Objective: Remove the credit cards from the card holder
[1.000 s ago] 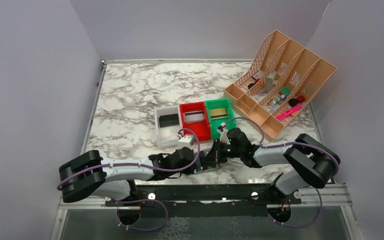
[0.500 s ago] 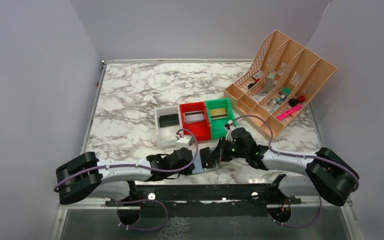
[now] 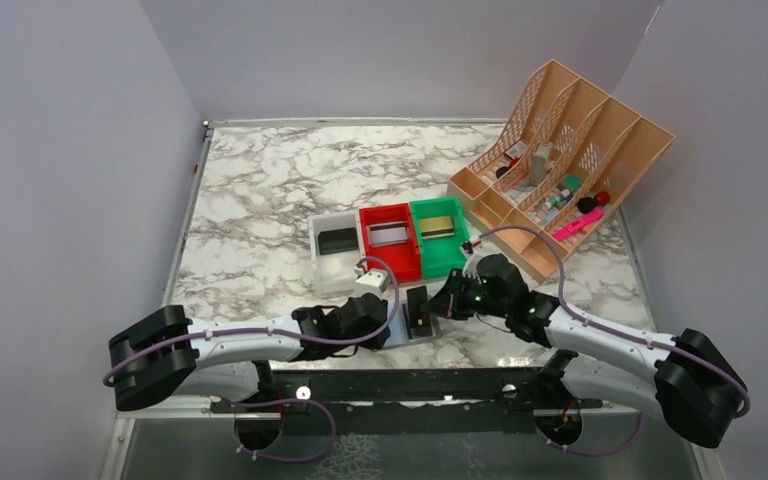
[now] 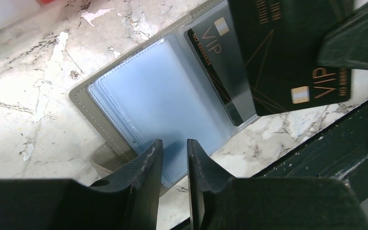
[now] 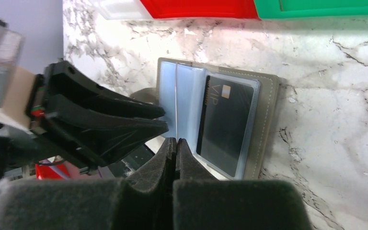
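Two black cards can be seen. One black card (image 4: 287, 48) is out of the sleeves. It is pinched in the right hand (image 5: 175, 142), whose fingers are pressed together on it, and it hangs just above the open card holder (image 4: 158, 105). The second card (image 5: 226, 122) sits inside the clear sleeve of the holder's right panel. Its long axis runs from near to far, a little slanted. It lies close to the right hand's fingertips, so the right arm is the nearer one for it.

The left hand (image 4: 173, 143) is at the left edge of the pale blue panel. Its fingers stand a little apart, and nothing is seen caught between them.

One holder lies flat on the table (image 3: 260, 200), at the near edge between both arms. Farther away stand three bins in a row: a white bin (image 3: 336, 270), a red bin (image 3: 395, 262) and a green bin (image 3: 440, 255). Each has one flat item inside, but it cannot be told whether these are cards. One peach rack (image 3: 600, 130) stands at the far right.
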